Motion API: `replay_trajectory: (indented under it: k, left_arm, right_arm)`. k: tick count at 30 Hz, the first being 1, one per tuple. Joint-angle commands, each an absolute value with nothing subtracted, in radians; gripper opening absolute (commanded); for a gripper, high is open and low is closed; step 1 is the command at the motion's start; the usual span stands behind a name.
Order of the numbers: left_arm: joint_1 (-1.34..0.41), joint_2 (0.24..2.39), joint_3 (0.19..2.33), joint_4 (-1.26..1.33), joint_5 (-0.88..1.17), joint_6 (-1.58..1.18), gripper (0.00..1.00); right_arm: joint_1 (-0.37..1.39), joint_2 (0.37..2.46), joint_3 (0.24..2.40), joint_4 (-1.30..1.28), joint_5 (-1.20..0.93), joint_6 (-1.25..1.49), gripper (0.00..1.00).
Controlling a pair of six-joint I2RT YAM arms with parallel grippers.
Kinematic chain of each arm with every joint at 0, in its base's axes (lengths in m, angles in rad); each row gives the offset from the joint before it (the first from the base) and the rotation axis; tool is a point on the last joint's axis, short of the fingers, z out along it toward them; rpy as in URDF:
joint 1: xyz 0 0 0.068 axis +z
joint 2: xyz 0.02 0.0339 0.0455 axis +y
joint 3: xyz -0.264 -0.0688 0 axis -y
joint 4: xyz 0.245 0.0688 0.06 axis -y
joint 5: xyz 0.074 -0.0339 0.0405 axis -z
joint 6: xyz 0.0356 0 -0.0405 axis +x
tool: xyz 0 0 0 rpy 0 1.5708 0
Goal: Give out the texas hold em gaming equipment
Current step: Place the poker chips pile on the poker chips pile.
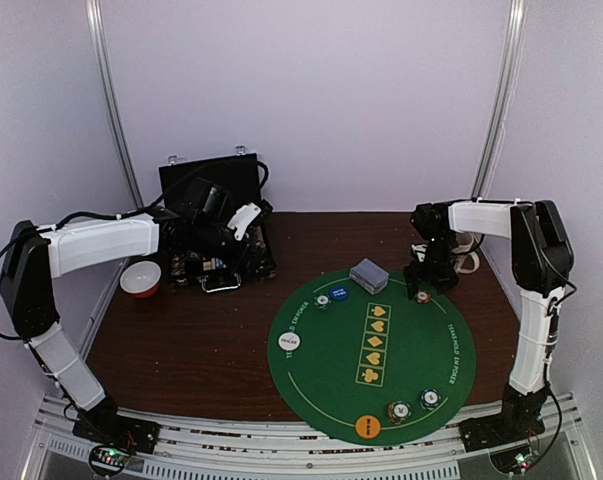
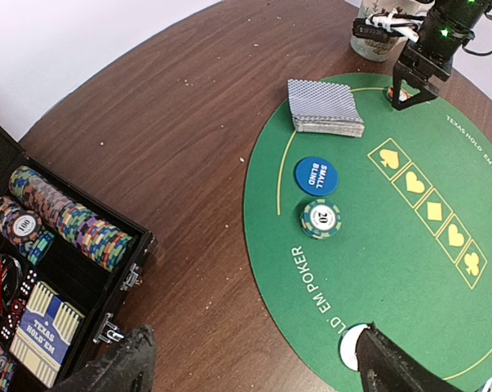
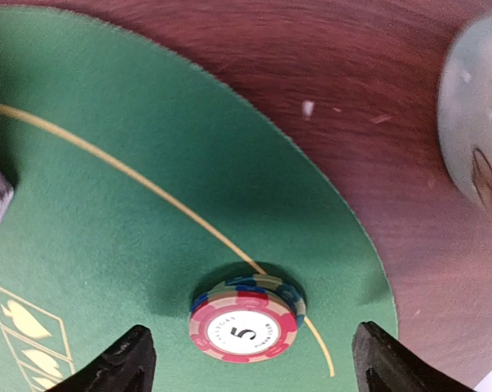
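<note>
**Both tools standing open, the right one straddling a chip pile**

One round green felt mat is lying on the brown wooden counter. One squared stack of grey-blue-backed playing cards is sitting at the mat's far edge.

Four small piles of round multicoloured poker chips are resting on the felt:
- the pile marked 20 is just beside the single blue "small blind" disc;
- the near left pile and the near right pile are sitting close together at the near edge;
- the red-and-cream pile marked 5 is sitting at the far right edge, on the yellow line.

One white dealer disc is lying at the mat's left rim, and one orange disc at its near rim.

One black hinged case is standing open at the far left, with rows of chips inside. One cream printed mug and one red-and-white bowl are standing off the mat.

The right tool is hanging over the pile marked 5. Its jaws are spread wide to either side, touching nothing. The left tool is hovering wide open between the case and the mat, holding nothing.
</note>
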State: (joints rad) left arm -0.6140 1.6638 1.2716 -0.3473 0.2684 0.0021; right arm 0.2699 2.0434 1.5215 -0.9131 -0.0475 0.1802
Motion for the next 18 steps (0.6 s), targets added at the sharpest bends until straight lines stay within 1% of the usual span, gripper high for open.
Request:
replay_trajectory:
  k: [1, 4, 8, 11, 13, 17, 18]
  left_arm:
    - [-0.606, 1.666, 1.303, -0.338, 0.276, 0.009, 0.88]
    - [-0.607, 1.662, 1.302, -0.338, 0.271, 0.011, 0.88]
    - [-0.607, 1.659, 1.303, -0.338, 0.271, 0.010, 0.88]
    - [-0.606, 1.658, 1.304, -0.339, 0.272, 0.011, 0.88]
    - [-0.607, 1.654, 1.302, -0.339, 0.271, 0.012, 0.88]
    - [-0.606, 1.649, 1.302, -0.338, 0.268, 0.012, 0.88]
    - [-0.606, 1.649, 1.302, -0.339, 0.267, 0.011, 0.88]
  right_arm:
    - [0.277, 2.034, 1.558, -0.958, -0.016, 0.175, 0.90]
    - [0.275, 2.051, 1.540, -0.957, -0.006, 0.163, 0.90]
    - [0.272, 2.078, 1.517, -0.937, -0.034, 0.150, 0.82]
    - [0.271, 2.094, 1.513, -0.927, -0.051, 0.147, 0.79]
    - [0.271, 2.100, 1.506, -0.919, -0.068, 0.142, 0.76]
    - [0.272, 2.104, 1.484, -0.912, -0.085, 0.140, 0.64]
    - [0.272, 2.102, 1.477, -0.907, -0.087, 0.140, 0.63]
